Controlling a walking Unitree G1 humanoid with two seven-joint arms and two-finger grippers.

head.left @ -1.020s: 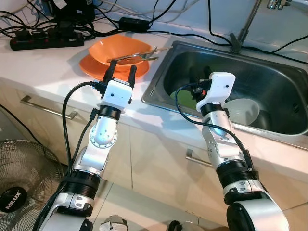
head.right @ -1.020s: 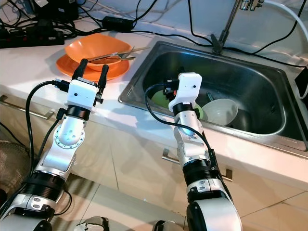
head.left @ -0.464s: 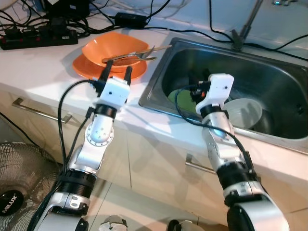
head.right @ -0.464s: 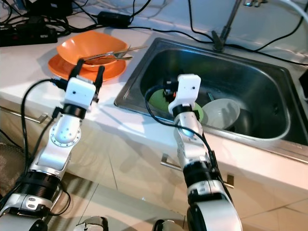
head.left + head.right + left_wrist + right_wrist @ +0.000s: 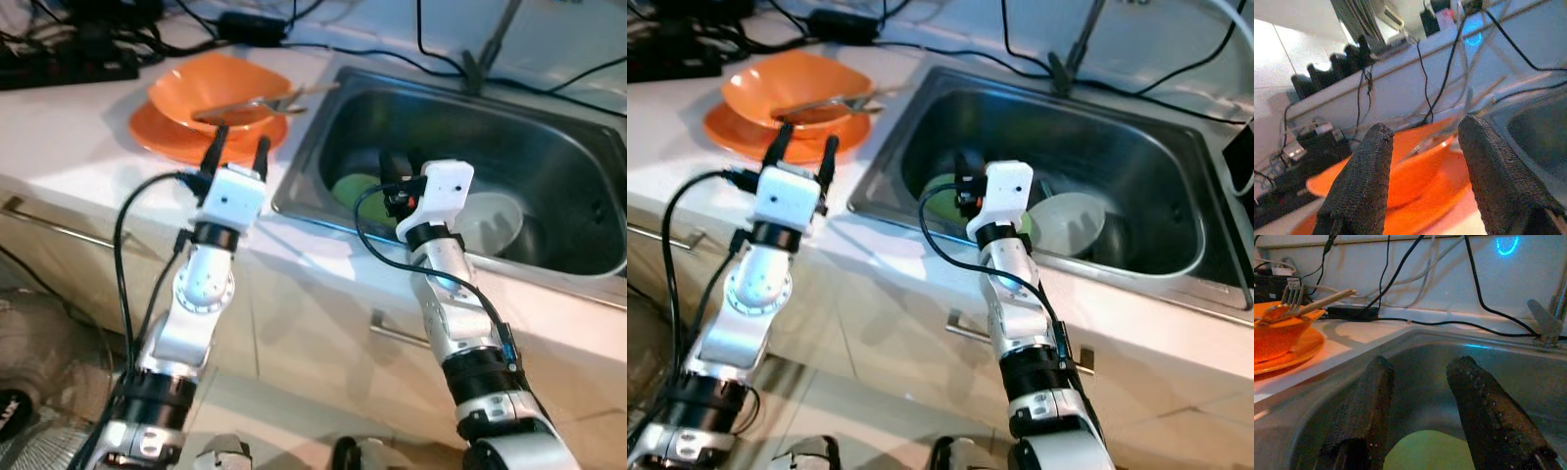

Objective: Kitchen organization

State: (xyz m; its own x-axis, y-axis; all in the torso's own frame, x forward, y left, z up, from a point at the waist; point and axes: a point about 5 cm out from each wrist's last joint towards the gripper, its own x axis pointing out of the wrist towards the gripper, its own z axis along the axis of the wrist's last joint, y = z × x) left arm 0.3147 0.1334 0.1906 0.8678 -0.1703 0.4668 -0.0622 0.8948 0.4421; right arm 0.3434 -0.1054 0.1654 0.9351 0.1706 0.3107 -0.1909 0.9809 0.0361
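An orange bowl (image 5: 220, 90) sits on an orange plate (image 5: 167, 135) on the white counter, with a fork (image 5: 279, 98) and other cutlery lying across the bowl. My left gripper (image 5: 236, 149) is open just in front of the plate, fingers pointing at it. The steel sink (image 5: 578, 166) holds a green plate (image 5: 355, 186) and a white bowl (image 5: 493, 221). My right gripper (image 5: 394, 176) is open above the sink's near edge, over the green plate. The orange bowl (image 5: 1415, 169) lies beyond the left fingers (image 5: 1364, 183).
A black power strip (image 5: 69, 64) and tangled cables lie along the back of the counter. A faucet stem (image 5: 487, 49) rises behind the sink. Cabinet drawers with metal handles (image 5: 49, 220) run below the counter.
The camera has shifted, so the whole scene sits higher and nearer. Both grippers stay open in about the same places relative to the dishes.
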